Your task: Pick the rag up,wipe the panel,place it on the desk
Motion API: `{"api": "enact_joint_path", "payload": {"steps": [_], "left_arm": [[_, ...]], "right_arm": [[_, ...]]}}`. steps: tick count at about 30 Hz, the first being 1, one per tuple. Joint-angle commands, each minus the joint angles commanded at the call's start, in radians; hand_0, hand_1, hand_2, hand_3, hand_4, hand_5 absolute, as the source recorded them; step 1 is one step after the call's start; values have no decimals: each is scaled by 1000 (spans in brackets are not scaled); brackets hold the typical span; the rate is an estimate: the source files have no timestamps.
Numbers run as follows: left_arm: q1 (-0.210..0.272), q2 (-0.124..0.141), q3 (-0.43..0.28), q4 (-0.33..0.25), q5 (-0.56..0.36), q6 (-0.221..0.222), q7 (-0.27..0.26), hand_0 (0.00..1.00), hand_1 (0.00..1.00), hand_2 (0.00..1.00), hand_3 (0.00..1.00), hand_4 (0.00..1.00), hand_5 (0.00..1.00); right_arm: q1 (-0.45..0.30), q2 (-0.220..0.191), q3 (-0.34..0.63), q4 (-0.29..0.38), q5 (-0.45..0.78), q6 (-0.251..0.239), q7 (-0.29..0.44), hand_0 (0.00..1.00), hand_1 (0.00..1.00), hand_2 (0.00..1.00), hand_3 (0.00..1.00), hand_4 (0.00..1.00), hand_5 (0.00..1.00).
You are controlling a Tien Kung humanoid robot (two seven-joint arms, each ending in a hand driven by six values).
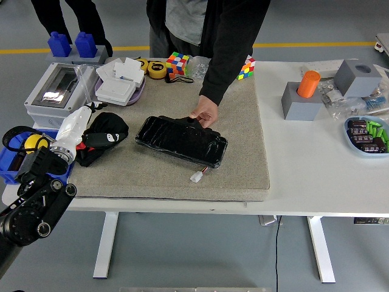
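The black rag (pixel 108 125) lies bunched on the grey felt mat (pixel 243 170), at its left edge. My left hand (pixel 96 140), on a white wrist, reaches in from the lower left and its dark fingers are open at the rag's near side. The black glossy panel (pixel 181 140) lies in the middle of the mat, to the right of the rag, with a small white connector (pixel 197 177) at its near edge. A person at the far side rests a hand (pixel 205 112) on the panel's far edge. My right arm is out of view.
A grey electrical box (pixel 58 91) and a white and purple box (pixel 120 85) stand behind the rag. A blue bin with a yellow object (pixel 27 146) sits at the left edge. Cubes (pixel 178 64), a grey block with an orange cylinder (pixel 307 94) and a blue tray (pixel 368 135) stand farther right.
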Motion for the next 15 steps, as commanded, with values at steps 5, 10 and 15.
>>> {"api": "enact_joint_path", "payload": {"steps": [5, 10, 15], "left_arm": [[-14, -9, 1, 27, -10, 11, 14, 802, 781, 808, 820, 998, 345], [-30, -20, 3, 51, -13, 29, 15, 604, 639, 689, 730, 932, 141], [-42, -26, 11, 72, -26, 26, 14, 604, 639, 689, 730, 932, 141]], "right_arm": [[1, -1, 0, 1, 1, 0, 0, 590, 600, 529, 528, 876, 363], [1, -2, -3, 3, 3, -1, 0, 590, 601, 530, 526, 877, 363], [2, -2, -8, 5, 6, -1, 1, 590, 601, 530, 526, 877, 363]]}}
